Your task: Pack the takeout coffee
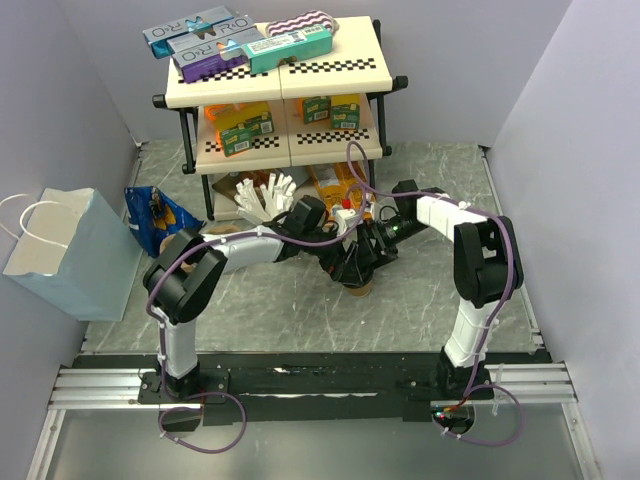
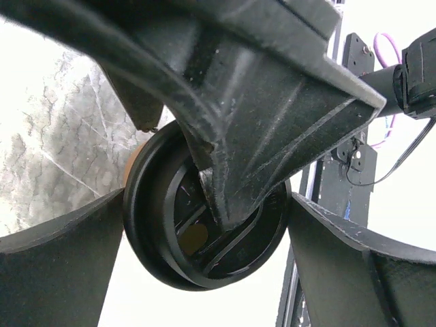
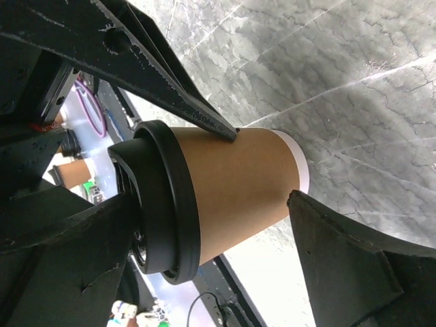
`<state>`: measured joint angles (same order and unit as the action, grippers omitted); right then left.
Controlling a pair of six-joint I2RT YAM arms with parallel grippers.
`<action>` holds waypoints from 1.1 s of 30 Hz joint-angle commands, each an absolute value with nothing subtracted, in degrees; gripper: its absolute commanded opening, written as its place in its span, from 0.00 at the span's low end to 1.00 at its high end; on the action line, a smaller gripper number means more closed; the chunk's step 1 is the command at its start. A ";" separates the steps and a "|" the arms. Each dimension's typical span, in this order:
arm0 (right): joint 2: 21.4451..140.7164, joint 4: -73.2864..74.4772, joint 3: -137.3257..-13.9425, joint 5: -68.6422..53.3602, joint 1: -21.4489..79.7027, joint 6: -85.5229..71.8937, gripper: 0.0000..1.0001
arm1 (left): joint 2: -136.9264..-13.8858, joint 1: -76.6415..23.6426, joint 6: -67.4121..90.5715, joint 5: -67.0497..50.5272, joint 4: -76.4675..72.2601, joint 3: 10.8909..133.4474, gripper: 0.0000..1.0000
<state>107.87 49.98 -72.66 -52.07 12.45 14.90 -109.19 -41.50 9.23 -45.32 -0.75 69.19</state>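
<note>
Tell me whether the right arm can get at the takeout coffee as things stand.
Likely yes: the takeout coffee lies between the fingers of the open right gripper. The left gripper, also open, straddles the lid and one finger meets the cup's wall, so space is tight.

White-and-black jointed arms [image 1: 465,335] — looped purple cables [image 1: 243,425], scuffed black fingers [image 2: 54,272]

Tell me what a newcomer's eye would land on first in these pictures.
The tan paper cup with its black lid draws the eye first, in the middle of the marbled table. The left gripper and right gripper are both open and crowded around it. A cream shelf rack with bright boxes stands at the back, and a pale blue paper bag is at the far left.
</note>
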 commanded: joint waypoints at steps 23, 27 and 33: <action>99.51 43.33 -66.00 -55.10 8.70 17.58 0.98 | -93.34 -39.99 5.54 -46.32 3.24 69.26 0.99; 97.30 43.94 -66.71 -55.37 7.74 18.54 1.00 | -91.50 -39.99 2.82 -46.32 7.81 70.49 0.99; 95.63 47.19 -68.20 -54.94 7.03 21.70 1.00 | -88.52 -39.90 -2.45 -44.91 13.61 70.93 0.99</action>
